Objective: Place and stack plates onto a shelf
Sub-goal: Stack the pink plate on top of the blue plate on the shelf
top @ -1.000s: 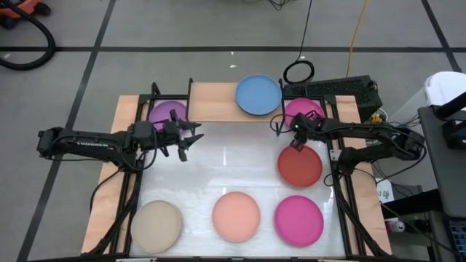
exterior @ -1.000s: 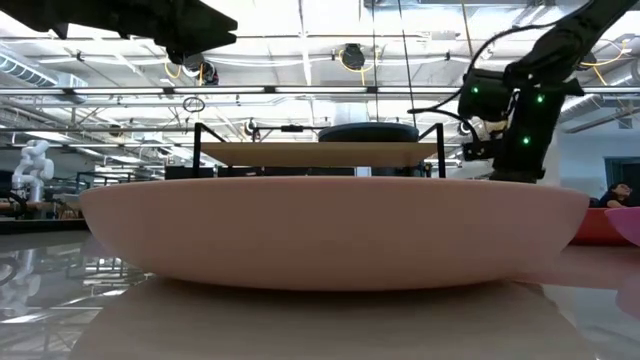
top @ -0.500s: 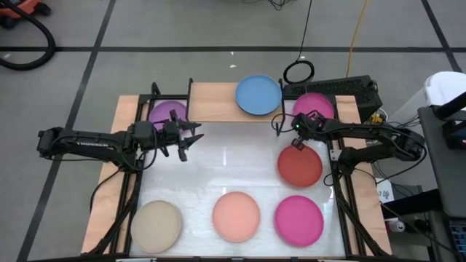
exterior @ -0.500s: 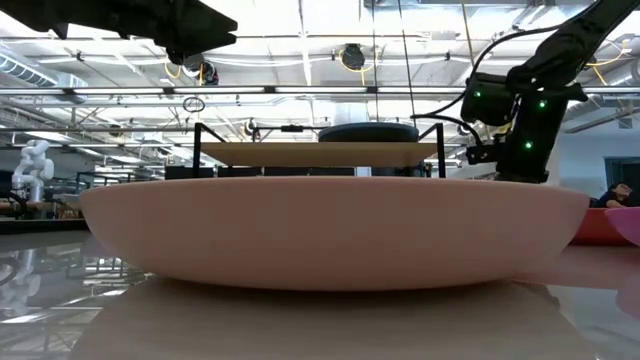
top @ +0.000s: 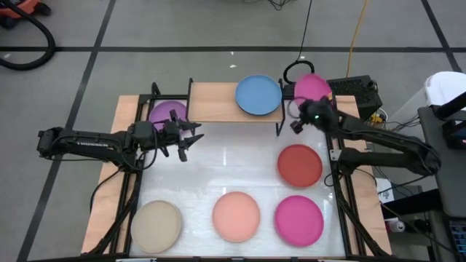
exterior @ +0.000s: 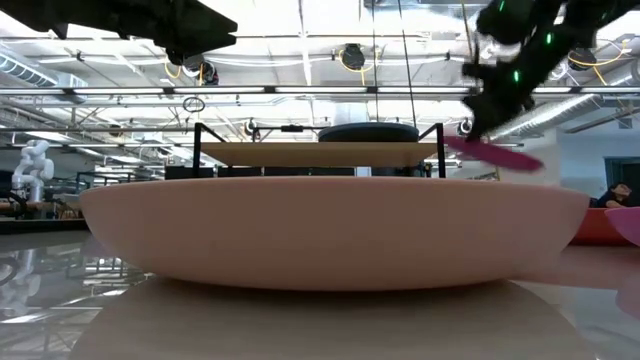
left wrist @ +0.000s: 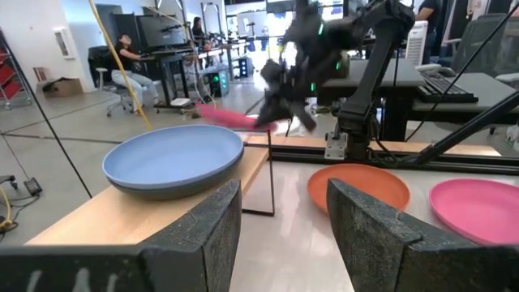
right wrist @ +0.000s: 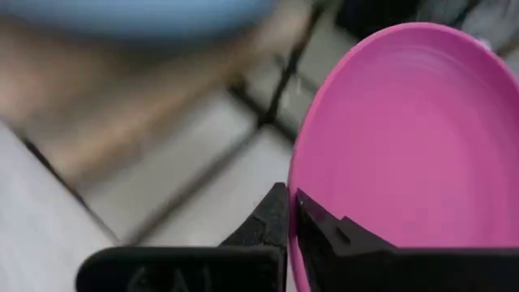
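Magenta plate [top: 312,86] upper right of frame, rim pinched in right hand [top: 297,125], raised beside shelf [top: 218,109]. Blue plate [top: 258,94] already on shelf. Red, salmon, beige, second magenta remain on table [top: 218,167]. Left hand [top: 191,137] spread, empty.

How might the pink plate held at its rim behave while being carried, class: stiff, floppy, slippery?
Probably stiff: the pink plate keeps its round shape though the right claw pinches only its edge. Likely light, as one thin grip lifts it. It could slip or tilt, since its surface looks smooth.
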Controlling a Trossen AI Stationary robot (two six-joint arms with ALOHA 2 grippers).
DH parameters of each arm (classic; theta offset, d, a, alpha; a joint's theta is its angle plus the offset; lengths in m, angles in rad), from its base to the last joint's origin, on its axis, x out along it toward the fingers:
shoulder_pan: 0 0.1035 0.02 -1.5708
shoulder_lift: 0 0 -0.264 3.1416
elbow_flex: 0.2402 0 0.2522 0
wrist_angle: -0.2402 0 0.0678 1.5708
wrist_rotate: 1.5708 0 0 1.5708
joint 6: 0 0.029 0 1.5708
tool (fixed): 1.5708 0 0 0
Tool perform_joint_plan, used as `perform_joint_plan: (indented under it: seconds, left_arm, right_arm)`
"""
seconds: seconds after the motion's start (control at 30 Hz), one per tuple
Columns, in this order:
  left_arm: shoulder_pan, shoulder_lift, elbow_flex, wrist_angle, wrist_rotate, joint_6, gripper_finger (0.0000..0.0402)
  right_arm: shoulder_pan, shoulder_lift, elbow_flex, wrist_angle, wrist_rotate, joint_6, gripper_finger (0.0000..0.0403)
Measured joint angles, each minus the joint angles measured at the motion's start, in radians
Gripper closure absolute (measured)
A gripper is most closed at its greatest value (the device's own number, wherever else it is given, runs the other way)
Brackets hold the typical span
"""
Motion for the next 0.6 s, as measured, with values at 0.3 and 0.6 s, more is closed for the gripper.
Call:
perform_joint_plan:
  seconds: [0.3,0.6]
  left_arm:
    - [0.000,0.000,0.000,0.023,0.000,0.096,0.0213]
    - [0.000,0.000,0.001,0.088,-0.001,0.115,0.0213]
  right_arm:
    - [0.112,0.033,0.201,0.247,-0.153,-0.166,0.0402]
    - [0.208,0.340,0.366,0.260,-0.223,-0.376,0.0402]
